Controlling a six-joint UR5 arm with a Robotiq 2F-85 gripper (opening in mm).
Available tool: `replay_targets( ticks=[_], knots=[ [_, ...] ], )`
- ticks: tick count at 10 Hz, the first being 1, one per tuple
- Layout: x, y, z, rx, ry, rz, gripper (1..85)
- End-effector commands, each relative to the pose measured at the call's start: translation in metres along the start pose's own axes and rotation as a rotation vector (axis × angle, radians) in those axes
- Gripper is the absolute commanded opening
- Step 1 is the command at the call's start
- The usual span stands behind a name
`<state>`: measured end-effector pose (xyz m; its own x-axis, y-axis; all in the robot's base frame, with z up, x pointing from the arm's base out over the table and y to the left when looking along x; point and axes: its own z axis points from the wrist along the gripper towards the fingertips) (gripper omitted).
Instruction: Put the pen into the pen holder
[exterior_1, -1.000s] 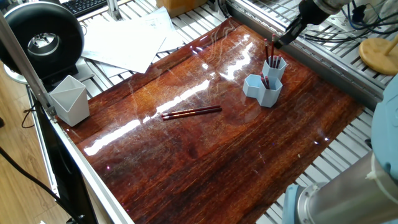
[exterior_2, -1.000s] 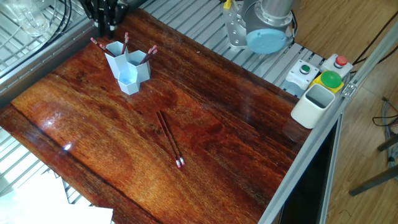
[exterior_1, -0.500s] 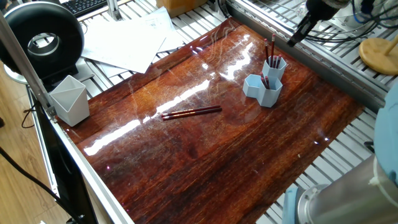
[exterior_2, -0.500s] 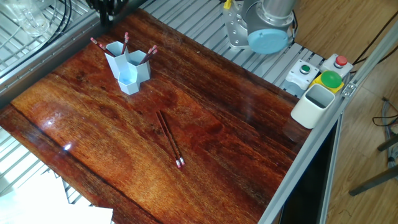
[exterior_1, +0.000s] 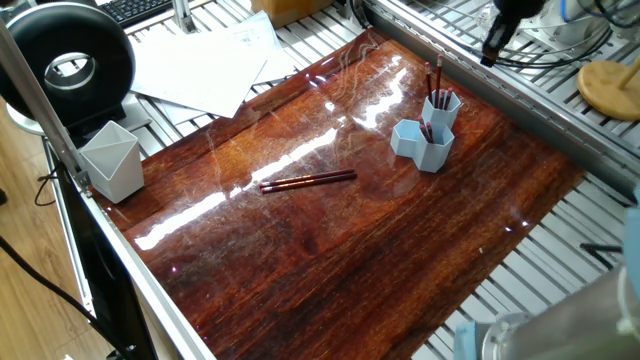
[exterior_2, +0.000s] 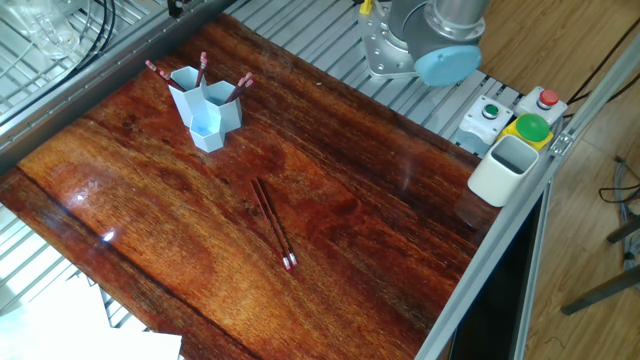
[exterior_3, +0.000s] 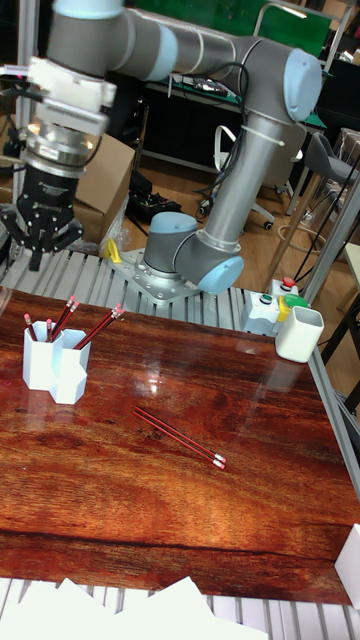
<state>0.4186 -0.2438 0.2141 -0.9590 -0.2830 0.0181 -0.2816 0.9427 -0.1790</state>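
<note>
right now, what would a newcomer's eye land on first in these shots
Probably the glossy red-brown wooden table, with two thin dark pens lying side by side near its middle. Next, the light blue pen holder towards one edge, several pens already standing in its tubes. Above and behind it hangs the big grey arm's gripper, fingers closed and holding nothing.

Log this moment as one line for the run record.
tool: closed, empty, raised behind pen holder | holder: several pens inside | two pens lying side by side on table | next: pick one
</note>
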Motion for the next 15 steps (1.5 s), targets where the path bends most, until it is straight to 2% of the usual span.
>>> replay_targets(
  ticks=[1, 3, 4, 6, 7, 8, 9, 11, 12, 15],
  knots=[
    [-0.002, 0.007, -0.014, 0.018, 0.048, -0.076, 1.0],
    [0.005, -0.013, -0.015, 0.092, 0.082, -0.157, 1.0],
    [0.007, -0.02, -0.016, 0.114, 0.095, -0.215, 1.0],
    [-0.004, -0.008, -0.014, 0.069, 0.053, -0.337, 1.0],
    [-0.007, 0.008, -0.013, 0.011, 0.029, -0.368, 1.0],
    [-0.006, 0.022, -0.014, -0.044, 0.025, -0.377, 1.0],
    [-0.009, 0.025, -0.014, -0.05, 0.011, -0.319, 1.0],
    [-0.001, 0.023, -0.014, -0.048, 0.043, -0.296, 1.0],
    [-0.008, 0.051, -0.018, -0.098, 0.073, -0.271, 1.0],
    [-0.056, 0.121, -0.02, -0.069, 0.124, -0.239, 1.0]
  ],
)
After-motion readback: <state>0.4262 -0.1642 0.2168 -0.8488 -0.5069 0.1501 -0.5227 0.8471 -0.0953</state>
